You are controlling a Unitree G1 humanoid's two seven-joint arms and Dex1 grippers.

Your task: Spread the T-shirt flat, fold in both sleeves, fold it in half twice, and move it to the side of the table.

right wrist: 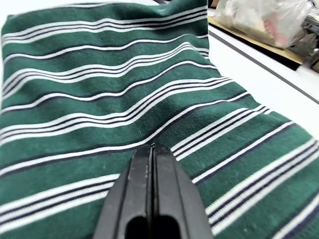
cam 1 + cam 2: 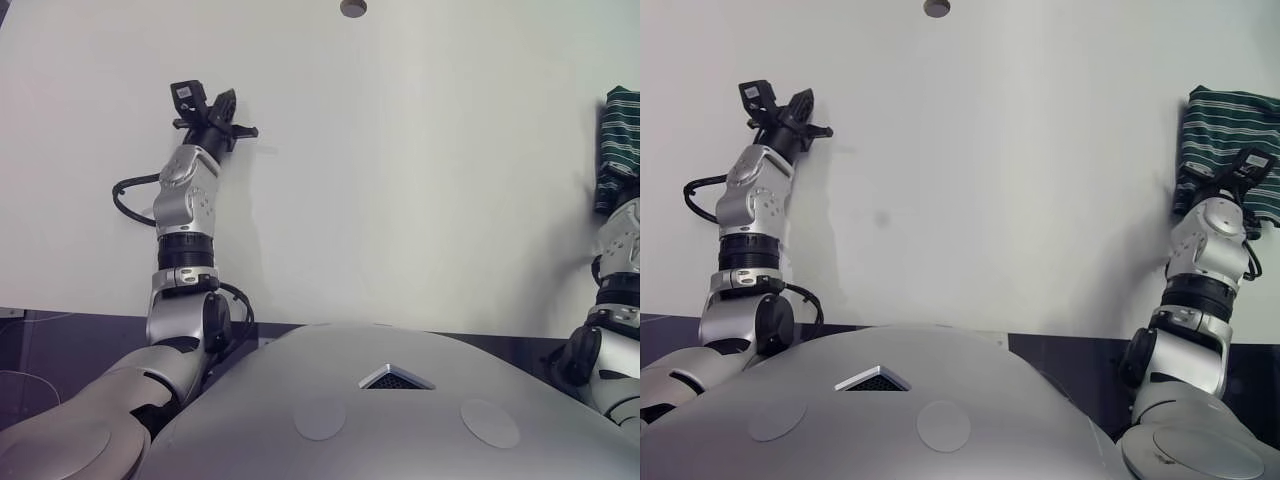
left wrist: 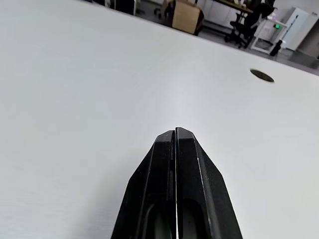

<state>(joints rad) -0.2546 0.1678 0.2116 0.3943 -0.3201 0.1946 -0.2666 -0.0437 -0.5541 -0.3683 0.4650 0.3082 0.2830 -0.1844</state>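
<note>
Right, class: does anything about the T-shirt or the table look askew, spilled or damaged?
Nothing stands out. The green striped T-shirt lies folded at the right side of the table, beneath the shut right gripper. The shut left gripper is over a bare part. No spill or damage shows.

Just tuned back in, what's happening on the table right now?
The green striped T-shirt lies folded at the right side of the table. The right gripper is over it, shut, with no cloth visibly pinched. The left gripper, also shut, is over bare table on the left.
</note>
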